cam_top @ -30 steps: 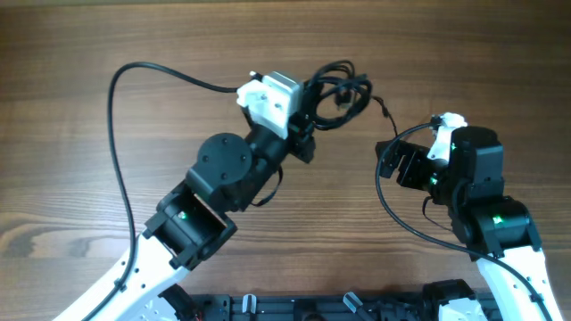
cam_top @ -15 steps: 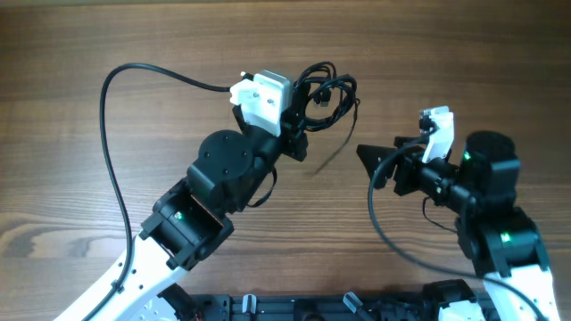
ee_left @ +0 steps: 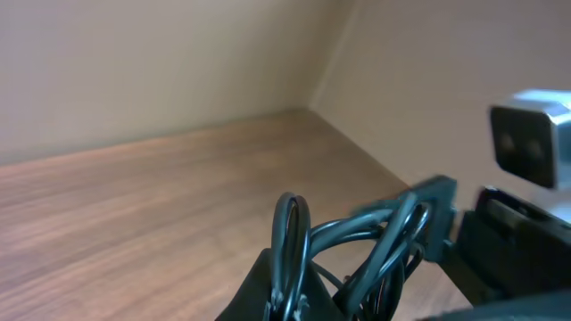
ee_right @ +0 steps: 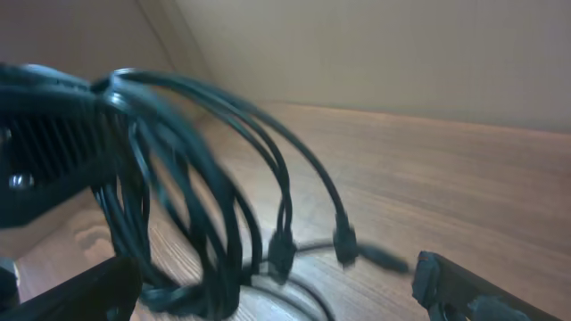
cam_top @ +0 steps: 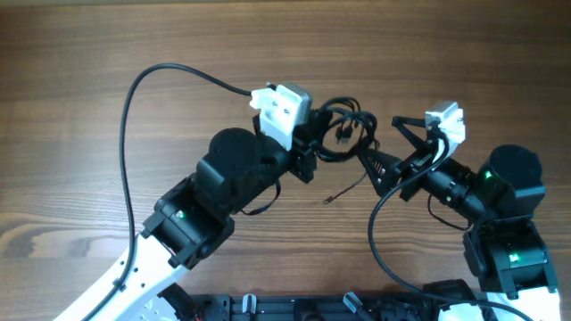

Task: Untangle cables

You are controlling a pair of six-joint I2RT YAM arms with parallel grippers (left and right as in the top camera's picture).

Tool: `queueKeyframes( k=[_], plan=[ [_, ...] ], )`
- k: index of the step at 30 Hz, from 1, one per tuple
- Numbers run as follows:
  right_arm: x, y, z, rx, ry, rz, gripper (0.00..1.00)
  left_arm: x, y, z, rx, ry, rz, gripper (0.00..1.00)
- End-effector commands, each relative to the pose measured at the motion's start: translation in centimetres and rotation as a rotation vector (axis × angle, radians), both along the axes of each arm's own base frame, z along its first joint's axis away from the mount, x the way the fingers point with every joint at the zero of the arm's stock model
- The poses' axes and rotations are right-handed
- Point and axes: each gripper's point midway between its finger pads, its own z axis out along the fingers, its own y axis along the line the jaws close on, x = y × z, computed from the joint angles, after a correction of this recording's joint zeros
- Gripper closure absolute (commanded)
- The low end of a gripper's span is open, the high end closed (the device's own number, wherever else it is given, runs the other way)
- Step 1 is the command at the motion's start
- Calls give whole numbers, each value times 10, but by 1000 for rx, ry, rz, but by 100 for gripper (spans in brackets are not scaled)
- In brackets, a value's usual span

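Note:
The cables [cam_top: 343, 132] are a knot of thin black loops held above the wooden table. My left gripper [cam_top: 314, 144] is shut on the knot's left side. In the left wrist view the loops [ee_left: 294, 234] rise from the closed left gripper [ee_left: 290, 301]. One loose strand [cam_top: 343, 190] trails down to a small plug hanging above the table. My right gripper [cam_top: 384, 145] stands open at the knot's right edge without gripping it. In the right wrist view the cables [ee_right: 178, 187] and two hanging plugs [ee_right: 343, 245] dangle in front of the open right gripper [ee_right: 268, 299].
The thick black camera wire [cam_top: 134, 116] of the left arm arcs over the table's left part. The right arm's wire [cam_top: 382, 236] loops below its gripper. A dark rail [cam_top: 312, 308] runs along the front edge.
The left gripper has carried the knot to the right. The right gripper has swung up and left, from standing apart to flanking the knot's right edge, still open.

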Motion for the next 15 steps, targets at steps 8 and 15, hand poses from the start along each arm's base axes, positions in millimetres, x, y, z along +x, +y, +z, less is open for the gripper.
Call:
queueKeyframes(
  k=[8,15],
  plan=[
    [-14,13,6,19,-24,110,50,-6,-22,-3,-69,97,-101,96],
    [-14,12,1,18,2,99,96,2,-21,-1,-86,93,-65,82]
  ],
)
